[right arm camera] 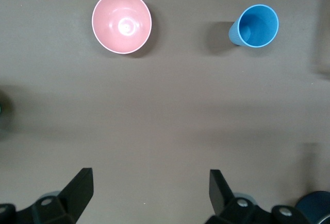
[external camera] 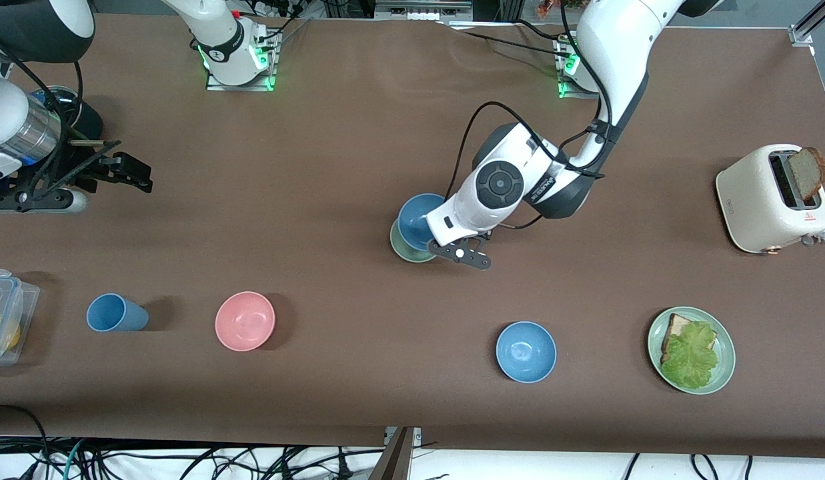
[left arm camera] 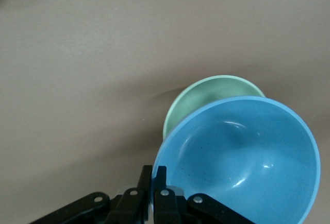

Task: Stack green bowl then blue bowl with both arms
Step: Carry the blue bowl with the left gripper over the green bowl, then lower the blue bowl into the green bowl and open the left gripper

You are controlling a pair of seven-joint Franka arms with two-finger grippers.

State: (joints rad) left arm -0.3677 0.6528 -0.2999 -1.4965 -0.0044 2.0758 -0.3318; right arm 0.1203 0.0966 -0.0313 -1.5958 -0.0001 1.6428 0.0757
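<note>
My left gripper (left arm camera: pixel 153 168) is shut on the rim of a blue bowl (left arm camera: pixel 242 157) and holds it over the pale green bowl (left arm camera: pixel 206 95), covering most of it. I cannot tell whether the two bowls touch. In the front view the held blue bowl (external camera: pixel 417 219) overlaps the green bowl (external camera: pixel 402 252) mid-table, with the left gripper (external camera: pixel 433 243) mostly hidden under its wrist. My right gripper (right arm camera: pixel 151 180) is open and empty, and it waits over the table at the right arm's end (external camera: pixel 129 170).
A second blue bowl (external camera: pixel 526 351) sits nearer the front camera. A pink bowl (external camera: pixel 245 321) and a blue cup (external camera: pixel 115 313) stand toward the right arm's end, beside a clear container (external camera: pixel 2 317). A green plate with bread and lettuce (external camera: pixel 725 363) and a toaster (external camera: pixel 772 198) are at the left arm's end.
</note>
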